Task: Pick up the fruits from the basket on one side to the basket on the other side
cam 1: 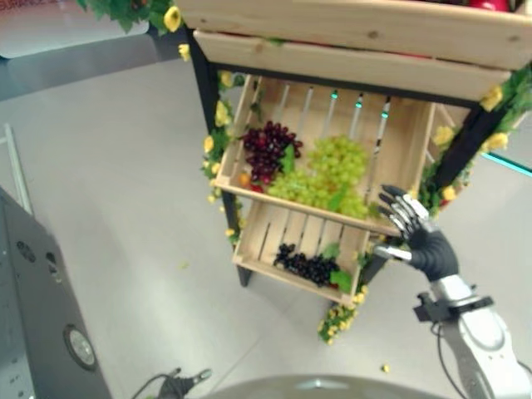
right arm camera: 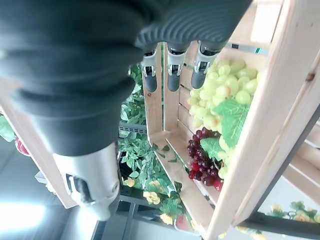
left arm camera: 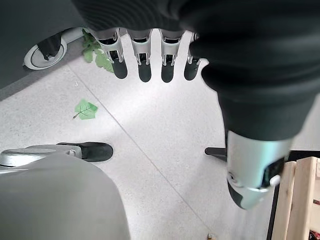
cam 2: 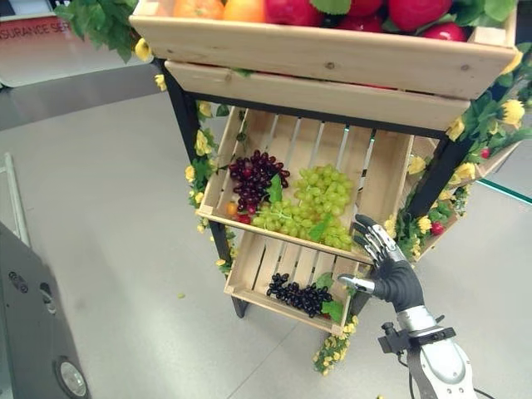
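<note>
Overhead, in the left eye view, a wooden stand with slatted crates is seen. The middle crate (cam 1: pixel 409 145) holds green grapes (cam 1: pixel 328 174) and dark red grapes (cam 1: pixel 268 148); the lower crate (cam 1: pixel 258 237) holds black grapes (cam 1: pixel 306 266). The right hand (cam 1: pixel 420 233) is raised at the middle crate's front right corner, its fingers spread and relaxed, nothing held.

From the right eye view, red apples (cam 2: pixel 416 12) and oranges (cam 2: pixel 220 8) are seen in the top crate (cam 2: pixel 332 54), and yellow flowers (cam 2: pixel 332 353) trail down the stand's legs.

Through the left wrist view, the left hand (left arm camera: pixel 145 57) is shown hanging over grey floor (left arm camera: pixel 165 130), fingers straight and apart, beside a fallen green leaf (left arm camera: pixel 86 109).

Through the right wrist view, the right hand's straight fingers (right arm camera: pixel 172 70) are seen just above the green grapes, apart from them.
</note>
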